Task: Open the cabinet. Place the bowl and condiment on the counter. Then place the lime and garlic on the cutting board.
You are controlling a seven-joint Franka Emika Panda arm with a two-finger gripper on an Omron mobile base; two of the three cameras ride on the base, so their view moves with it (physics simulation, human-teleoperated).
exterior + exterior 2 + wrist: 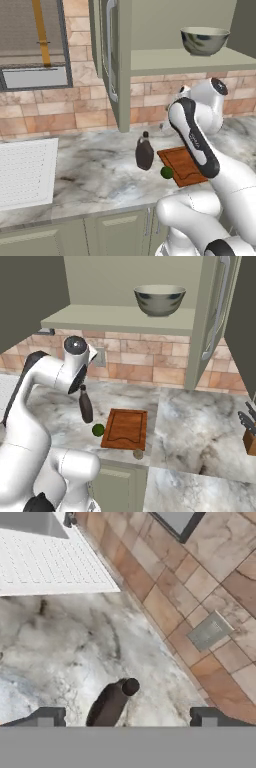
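At the counter's point(200, 421) front edge, at about five o'clock from the cutting board point(126, 428), lies the garlic point(138, 454), just off the board on the bare stone. The lime point(98, 429) sits at nine o'clock from the board, just beside its left edge and not on it; in the left base view the lime point(167, 172) shows at the board's point(181, 165) near left corner. A little farther back, at about eleven o'clock from the lime, the bottle point(86, 404) stands upright on the counter, near the board but apart from it; the left base view has the bottle point(144, 151) to the left of the board, cap up. In the hand view the gripper point(127, 718) hangs over the bottle point(109, 705) with its fingers point(46, 717) spread wide, one at each side of the neck and clear of it, gripping nothing; the dark cap points toward between one and two o'clock in that view, where the brick wall point(175, 592) with a grey outlet plate point(210, 631) runs behind the marble. Farther back and higher, the cabinet point(130, 318) stands open, its door point(112, 55) swung out toward the room with the long silver handle point(218, 303) showing. The bowl point(159, 299) rests on the cabinet shelf, at twelve o'clock above the board, upright and alone; the left base view shows the bowl point(205, 40) on the same shelf above the arm's elbow. At the counter's far right, at three o'clock, a knife block point(248, 428) holds dark-handled knives.
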